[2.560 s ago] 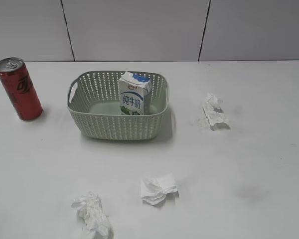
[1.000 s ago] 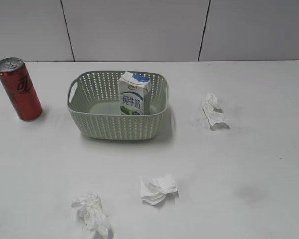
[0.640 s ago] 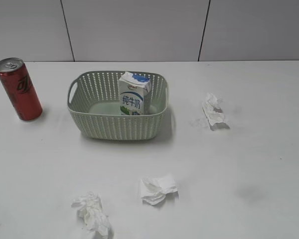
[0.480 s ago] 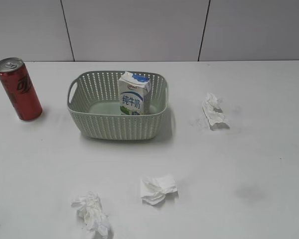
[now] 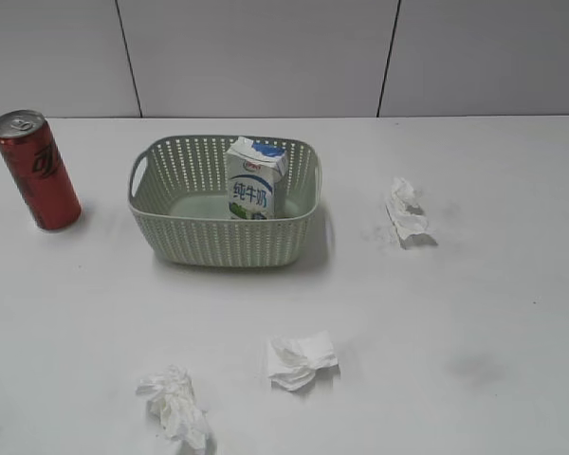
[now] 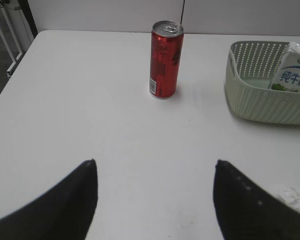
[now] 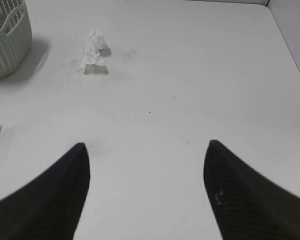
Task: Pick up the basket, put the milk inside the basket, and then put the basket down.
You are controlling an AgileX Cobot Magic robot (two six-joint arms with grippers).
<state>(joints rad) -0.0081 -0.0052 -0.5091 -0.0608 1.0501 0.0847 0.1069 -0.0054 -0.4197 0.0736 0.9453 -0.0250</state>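
Note:
The pale green basket (image 5: 185, 227) stands on the white table, left of centre. The milk (image 5: 254, 180), a white carton with blue top, stands upright inside it at the right. Both also show in the left wrist view: the basket (image 6: 260, 102) and the milk (image 6: 292, 75). The basket's corner shows in the right wrist view (image 7: 7, 42). My left gripper (image 6: 155, 162) is open and empty over bare table, well short of the basket. My right gripper (image 7: 146, 145) is open and empty over bare table at the right. Neither gripper shows in the exterior view.
A red soda can (image 5: 35, 171) stands left of the basket, also in the left wrist view (image 6: 166, 59). Crumpled white tissues lie at the right (image 5: 405, 213), front centre (image 5: 301, 360) and front left (image 5: 175, 406). One tissue shows in the right wrist view (image 7: 94, 50). A grey wall runs behind.

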